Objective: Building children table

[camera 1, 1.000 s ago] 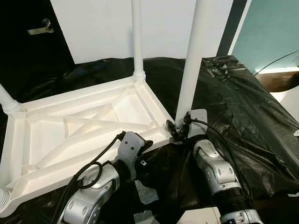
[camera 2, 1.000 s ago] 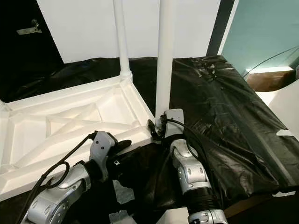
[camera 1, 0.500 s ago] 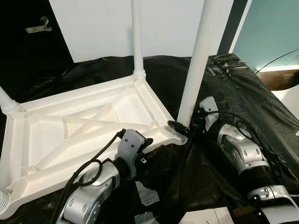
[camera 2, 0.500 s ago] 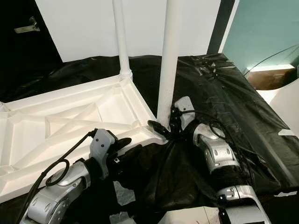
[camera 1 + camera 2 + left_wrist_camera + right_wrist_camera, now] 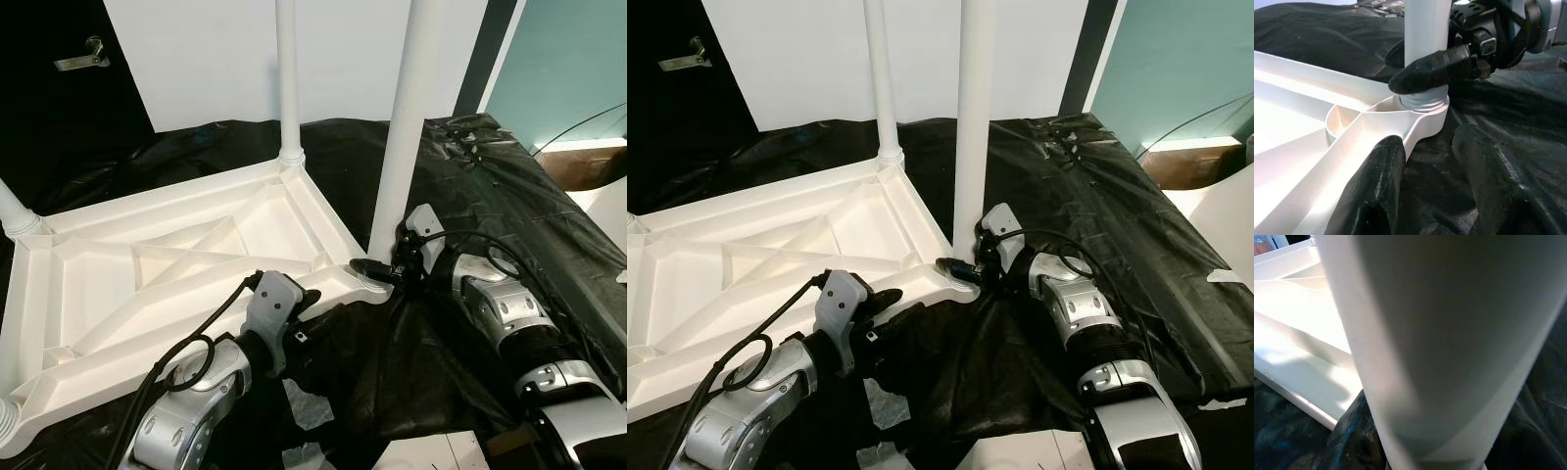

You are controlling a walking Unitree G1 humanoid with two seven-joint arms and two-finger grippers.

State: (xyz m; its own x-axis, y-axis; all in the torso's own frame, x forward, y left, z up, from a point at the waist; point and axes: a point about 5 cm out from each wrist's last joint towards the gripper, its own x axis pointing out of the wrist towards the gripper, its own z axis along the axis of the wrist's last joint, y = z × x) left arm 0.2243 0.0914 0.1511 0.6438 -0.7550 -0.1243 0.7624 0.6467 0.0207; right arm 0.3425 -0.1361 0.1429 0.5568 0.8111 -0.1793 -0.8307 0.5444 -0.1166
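A white plastic children's table top (image 5: 147,264) lies upside down on a black sheet. Its legs stand up from the corners: a far one (image 5: 287,78), a left one (image 5: 12,211) and the near right leg (image 5: 407,127), which stands upright in its corner socket (image 5: 1422,105). My right gripper (image 5: 384,269) is shut around the base of that near right leg, and one finger (image 5: 1432,71) crosses in front of it. My left gripper (image 5: 1427,142) is open at the table top's front edge, with one finger (image 5: 1376,181) by the white rim and the other over the sheet.
Crinkled black plastic sheeting (image 5: 490,196) covers the ground all around. A white panel (image 5: 216,59) stands behind, with a dark door and its handle (image 5: 83,57) at far left. A teal wall (image 5: 568,59) is at right. White scraps (image 5: 309,416) lie near my arms.
The near right leg leaned to the right half a second ago and now stands upright. My right arm has swung from in front of the leg round to its right side. The left arm has stayed put.
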